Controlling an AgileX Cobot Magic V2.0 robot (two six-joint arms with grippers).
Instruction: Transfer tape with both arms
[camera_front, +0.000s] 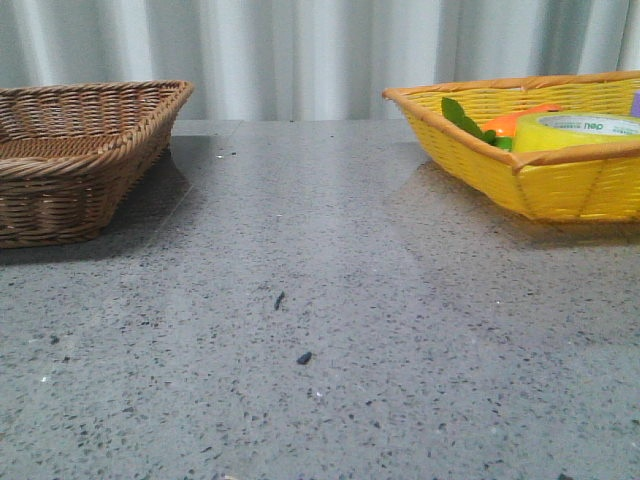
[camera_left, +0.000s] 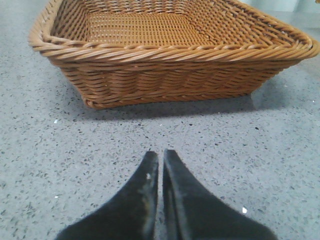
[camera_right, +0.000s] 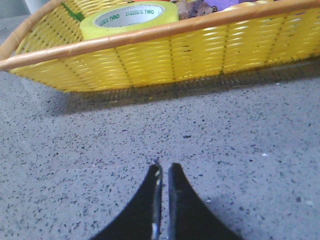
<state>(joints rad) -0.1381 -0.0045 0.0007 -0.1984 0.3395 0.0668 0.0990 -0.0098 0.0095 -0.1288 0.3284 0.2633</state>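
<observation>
The yellow tape roll (camera_front: 580, 129) with a white core and green lettering lies flat in the yellow basket (camera_front: 560, 185) at the right. It also shows in the right wrist view (camera_right: 129, 17), beyond the basket's rim. My right gripper (camera_right: 164, 167) is shut and empty, low over the grey table, short of the yellow basket (camera_right: 165, 60). My left gripper (camera_left: 160, 154) is shut and empty over the table, facing the brown wicker basket (camera_left: 170, 75). Neither gripper shows in the front view.
An orange carrot-like toy (camera_front: 520, 120) with green leaves (camera_front: 462, 118) lies behind the tape in the yellow basket. The brown wicker basket (camera_front: 70, 160) stands at the left with nothing in it. Grey speckled tabletop (camera_front: 320, 330) lies between the baskets.
</observation>
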